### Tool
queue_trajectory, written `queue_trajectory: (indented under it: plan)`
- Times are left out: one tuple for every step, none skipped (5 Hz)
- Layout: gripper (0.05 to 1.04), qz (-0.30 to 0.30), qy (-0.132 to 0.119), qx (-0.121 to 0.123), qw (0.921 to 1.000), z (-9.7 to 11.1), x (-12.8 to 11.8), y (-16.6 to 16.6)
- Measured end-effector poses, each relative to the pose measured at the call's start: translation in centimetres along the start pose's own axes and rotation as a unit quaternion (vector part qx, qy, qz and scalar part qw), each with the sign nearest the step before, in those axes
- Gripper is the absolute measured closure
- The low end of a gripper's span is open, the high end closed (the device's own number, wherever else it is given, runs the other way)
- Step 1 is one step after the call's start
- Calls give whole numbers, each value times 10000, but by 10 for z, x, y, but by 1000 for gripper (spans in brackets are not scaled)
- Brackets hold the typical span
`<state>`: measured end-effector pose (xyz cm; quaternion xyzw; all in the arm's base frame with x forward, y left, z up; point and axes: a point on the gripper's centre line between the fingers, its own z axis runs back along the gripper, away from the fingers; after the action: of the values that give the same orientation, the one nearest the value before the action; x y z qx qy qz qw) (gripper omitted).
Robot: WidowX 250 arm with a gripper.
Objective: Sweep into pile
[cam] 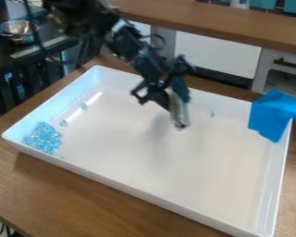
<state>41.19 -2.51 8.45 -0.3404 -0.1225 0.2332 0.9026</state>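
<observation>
A white tray (157, 190) is set on the wooden bench (64, 194). Most of the pale blue beads (42, 138) are gathered in a loose heap on the tray's floor, close to its left end, near the near-left corner. Two more beads are seen beyond the heap along the left side, one (63, 123) just beside it and one (83, 106) farther off. Another bead (211, 114) lies well apart from them, in the far right part of the tray, and a tiny bit (61, 157) is seen just to the near side of the heap.

The gripper (164, 94) is held over the far middle of the tray, with the arm slanting in from the far left. From it a narrow pale grey tool (177, 110) hangs down, slightly tilted; whether the tray is touched by its tip cannot be told. How far the gripper is opened, and how the tool is held, cannot be told either.

A blue cloth (273, 115) is draped over the tray's far right corner. At the far left, a metal bowl (19, 29) is placed on a dark counter (48, 45).
</observation>
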Motion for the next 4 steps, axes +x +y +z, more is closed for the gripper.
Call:
queue_trajectory:
  plan:
    - [702,-118,42,163,9998,-24,-6,-15]
    - [702,-188,59,267,9994,-40,-10,-25]
    - [702,-250,86,328,9991,-53,-14,-34]
    - [702,-250,77,375,9990,-59,-15,-37]
